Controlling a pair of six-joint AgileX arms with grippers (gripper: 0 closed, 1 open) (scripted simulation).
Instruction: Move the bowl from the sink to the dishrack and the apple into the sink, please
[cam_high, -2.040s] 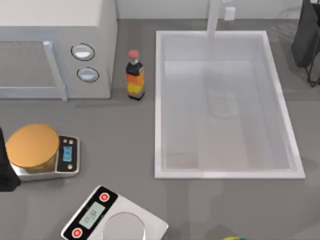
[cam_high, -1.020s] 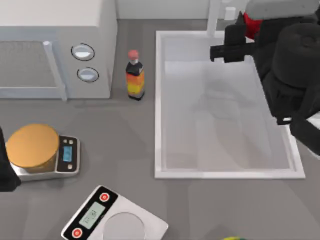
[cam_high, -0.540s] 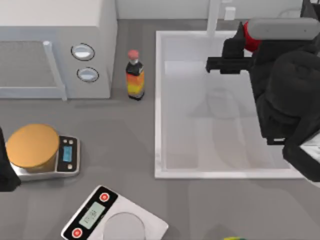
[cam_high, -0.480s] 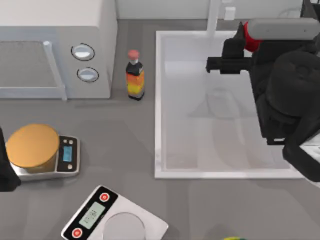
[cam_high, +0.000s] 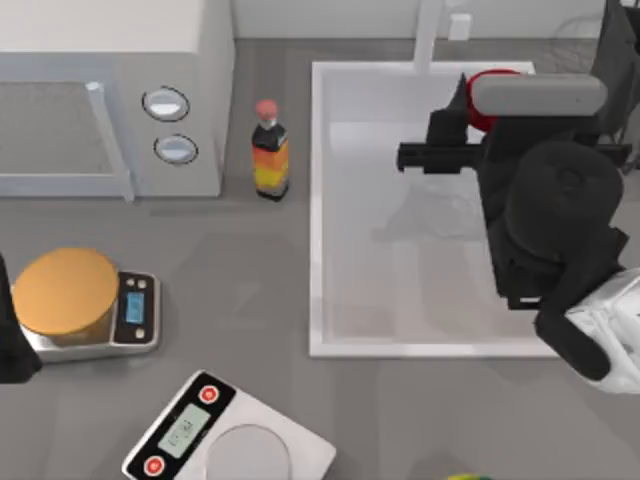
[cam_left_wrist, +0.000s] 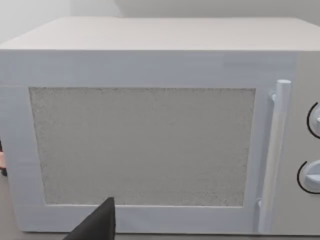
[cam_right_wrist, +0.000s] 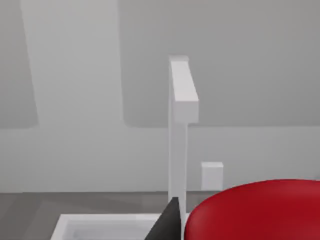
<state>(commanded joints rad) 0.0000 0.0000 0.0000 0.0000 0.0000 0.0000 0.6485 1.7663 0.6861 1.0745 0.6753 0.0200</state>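
Grey countertop, white sink at right. Right gripper hangs over the sink's far end, clenched on the apple, which bulges red just beside a finger. Risk: release from height could bounce it off the rim. Against half a second earlier, the gripper sits further inward. Left gripper parked; fingers unreadable.
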